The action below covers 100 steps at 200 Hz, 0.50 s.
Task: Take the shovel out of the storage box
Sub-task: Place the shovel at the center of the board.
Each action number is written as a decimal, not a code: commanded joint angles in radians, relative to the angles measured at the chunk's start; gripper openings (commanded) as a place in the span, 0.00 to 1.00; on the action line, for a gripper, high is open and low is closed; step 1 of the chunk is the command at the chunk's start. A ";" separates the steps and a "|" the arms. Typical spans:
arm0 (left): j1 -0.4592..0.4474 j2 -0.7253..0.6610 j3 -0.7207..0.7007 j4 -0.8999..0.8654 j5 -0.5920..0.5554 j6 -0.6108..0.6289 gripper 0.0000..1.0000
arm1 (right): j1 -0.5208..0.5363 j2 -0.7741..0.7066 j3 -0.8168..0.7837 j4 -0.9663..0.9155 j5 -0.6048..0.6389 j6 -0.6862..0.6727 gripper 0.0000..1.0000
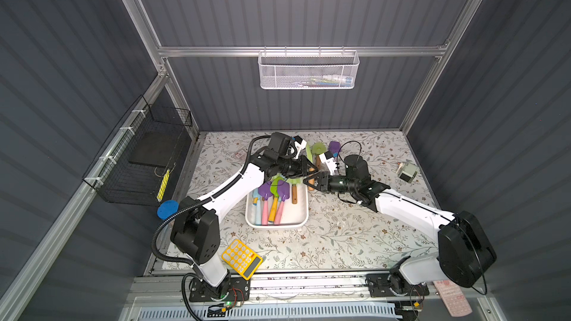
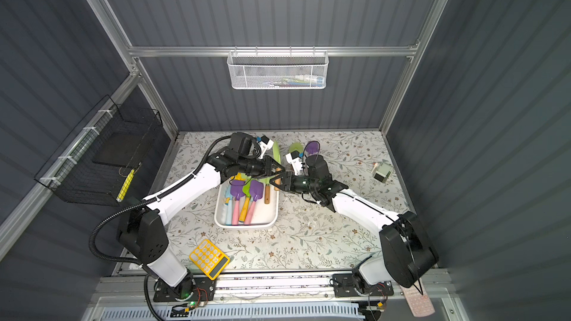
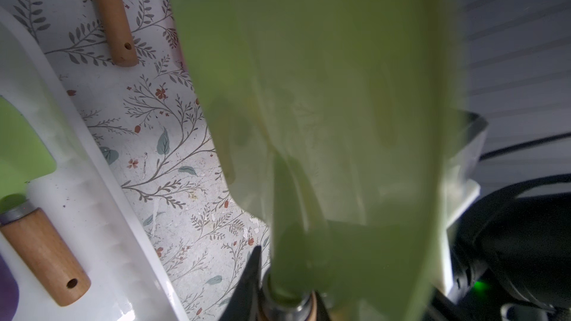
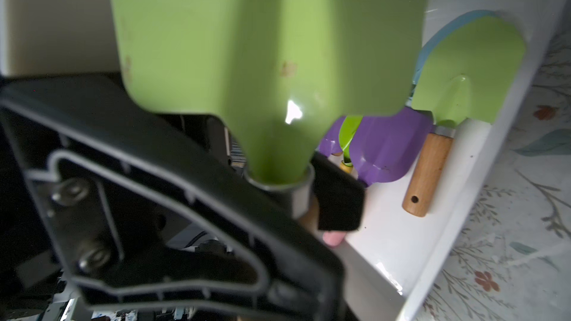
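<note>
A green shovel (image 1: 308,153) with a wooden handle is held in the air over the far end of the white storage box (image 1: 304,211). My left gripper (image 1: 310,168) is shut on the handle just below the metal collar, and the blade (image 3: 324,88) fills the left wrist view. My right gripper (image 1: 311,181) comes from the right and is closing on the same handle lower down. In the right wrist view, the left arm's fingers (image 4: 336,193) hide the right jaws. Several more shovels lie in the box, among them a purple one (image 1: 282,192) and a wood-handled green one (image 4: 469,69).
Behind the box lie a green shovel (image 1: 318,149) and a purple shovel (image 1: 334,146) on the floral table. A yellow calculator (image 1: 242,259) sits near the front left, a small grey device (image 1: 408,172) at the right. A white mesh basket (image 1: 308,71) and a black wire basket (image 1: 139,162) hang on the walls.
</note>
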 commanded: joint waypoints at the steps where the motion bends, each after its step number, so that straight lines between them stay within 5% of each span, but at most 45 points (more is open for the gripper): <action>1: -0.002 -0.051 -0.001 0.032 0.034 -0.014 0.00 | 0.006 0.001 -0.024 0.066 -0.022 0.016 0.22; 20: 0.004 -0.052 -0.001 0.030 0.032 -0.012 0.03 | 0.003 -0.017 -0.032 0.054 -0.014 0.012 0.12; 76: 0.053 -0.060 0.032 -0.068 -0.001 0.055 0.74 | -0.007 -0.056 -0.006 -0.111 0.047 -0.048 0.03; 100: 0.074 -0.085 0.046 -0.102 -0.022 0.080 0.77 | -0.046 -0.066 0.002 -0.209 0.075 -0.087 0.03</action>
